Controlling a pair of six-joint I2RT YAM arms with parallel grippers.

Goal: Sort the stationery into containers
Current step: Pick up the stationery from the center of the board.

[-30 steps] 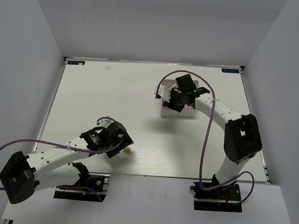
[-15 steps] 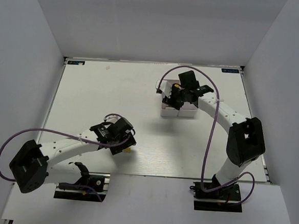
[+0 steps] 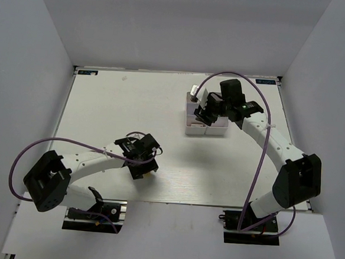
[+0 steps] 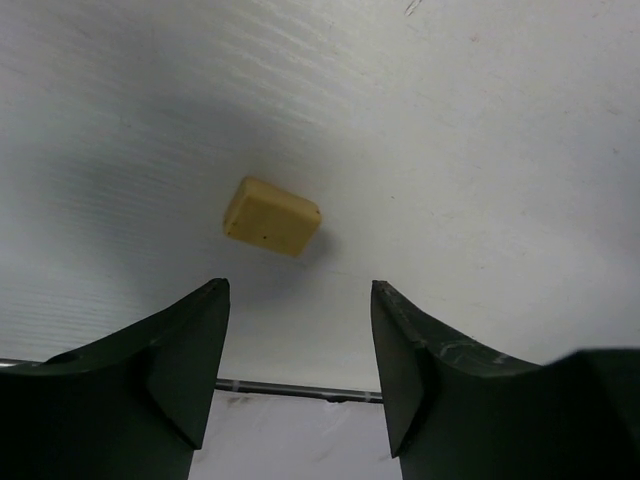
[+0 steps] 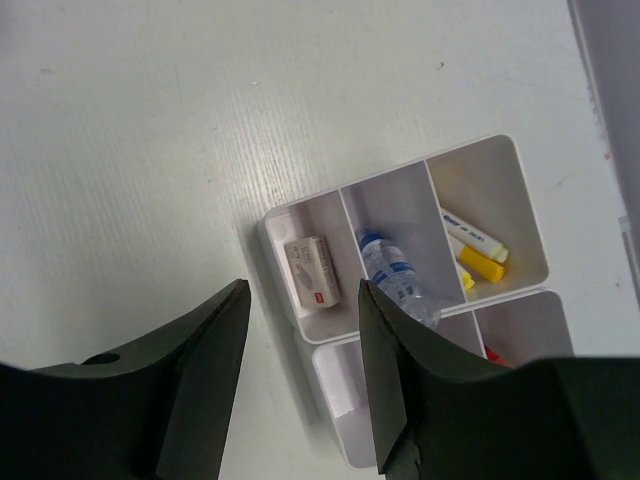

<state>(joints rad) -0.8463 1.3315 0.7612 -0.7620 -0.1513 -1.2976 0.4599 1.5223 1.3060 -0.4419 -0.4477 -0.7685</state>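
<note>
A tan eraser block (image 4: 271, 216) lies on the white table near the front edge, just beyond my open, empty left gripper (image 4: 300, 290). From above, the left gripper (image 3: 145, 165) hovers over the eraser (image 3: 150, 175). The white container (image 5: 305, 222) holds a white sleeved eraser (image 5: 313, 270), a clear bottle with a blue cap (image 5: 398, 280) and yellow highlighters (image 5: 478, 252) in separate compartments. A red item (image 5: 492, 353) peeks out of a lower compartment. My right gripper (image 5: 300, 295) is open and empty above the container's left side. From above, the right gripper (image 3: 204, 111) is over the container (image 3: 195, 130).
The table's front edge with a metal rail (image 4: 300, 391) lies just behind the left gripper. Grey walls enclose the table on three sides. The purple cables of both arms loop above the table.
The left gripper has stayed near the tan eraser. The right gripper has drawn back from the container and risen, with its arm stretched further right.
</note>
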